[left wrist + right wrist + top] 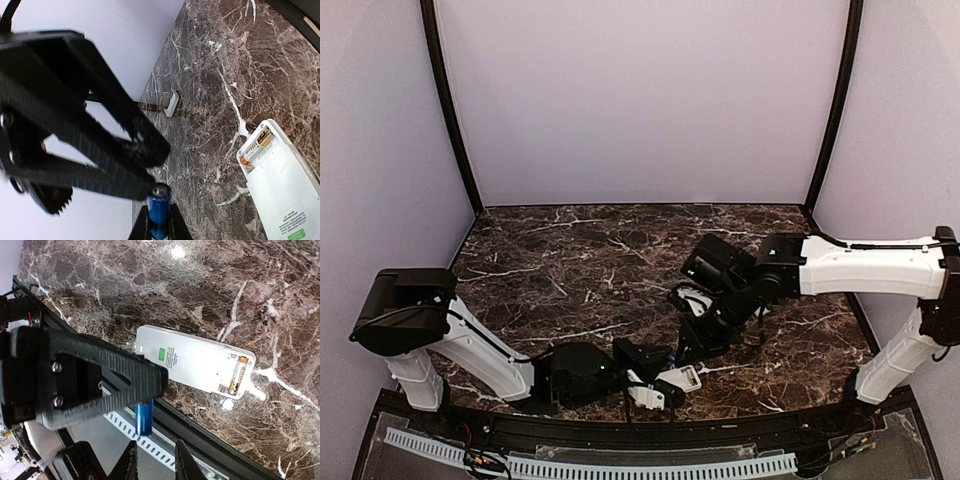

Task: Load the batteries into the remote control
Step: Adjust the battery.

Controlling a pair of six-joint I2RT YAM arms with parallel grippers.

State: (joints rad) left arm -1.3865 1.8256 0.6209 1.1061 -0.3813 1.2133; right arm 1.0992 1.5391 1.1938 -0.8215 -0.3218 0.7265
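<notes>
The white remote control (pixel 192 360) lies face down near the table's front edge, its battery bay open with one gold battery (pixel 238 373) in it. It also shows in the left wrist view (pixel 282 190) and the top view (pixel 687 378). My left gripper (pixel 159 220) is shut on a blue battery (pixel 159 207), held off the table beside the remote. In the right wrist view the blue battery (pixel 144 417) sticks out below the left gripper's finger (pixel 100 385). My right gripper (pixel 154 455) is open and empty, its tips just short of that battery.
A small white plastic piece (pixel 171 102) is part of the right gripper. The black front rail and a white slotted strip (pixel 150 442) run under the right gripper. Both arms crowd the front middle (pixel 670 360).
</notes>
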